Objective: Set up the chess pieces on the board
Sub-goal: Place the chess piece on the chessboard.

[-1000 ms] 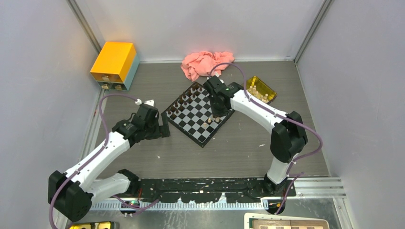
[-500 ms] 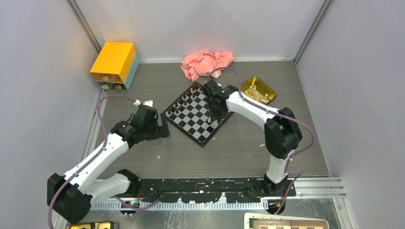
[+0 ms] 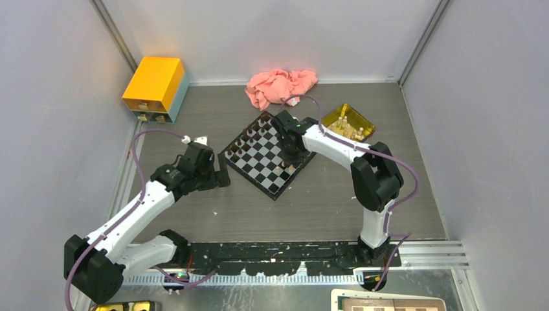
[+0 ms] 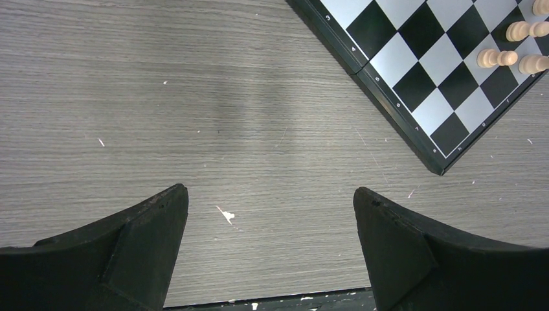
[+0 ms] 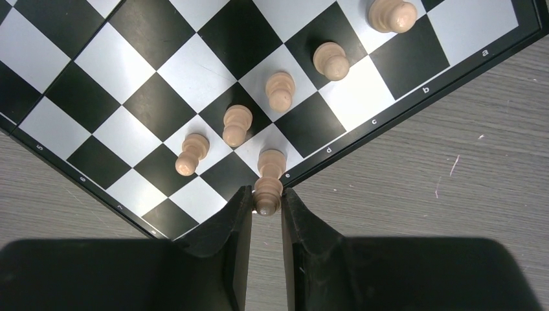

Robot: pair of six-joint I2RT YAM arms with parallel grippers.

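Five pale pieces (image 5: pixel 280 91) in a row on the board (image 5: pixel 213 39); right gripper (image 5: pixel 265 202) pinches a sixth pale piece (image 5: pixel 268 184) at board edge; left gripper (image 4: pixel 270 201) spread wide above table (image 4: pixel 194 97)

The board (image 3: pixel 267 154), partly set, lies turned cornerwise at mid-table.
Flat, with black and pale grey checks. Dark brown pieces (image 3: pixel 249 135) stand along its far-left edge and pale beige pieces (image 5: pixel 280 91) stand upright near its near-right edge. One pale piece (image 5: pixel 270 165) on an edge square is pinched in the right gripper (image 5: pixel 266 206).
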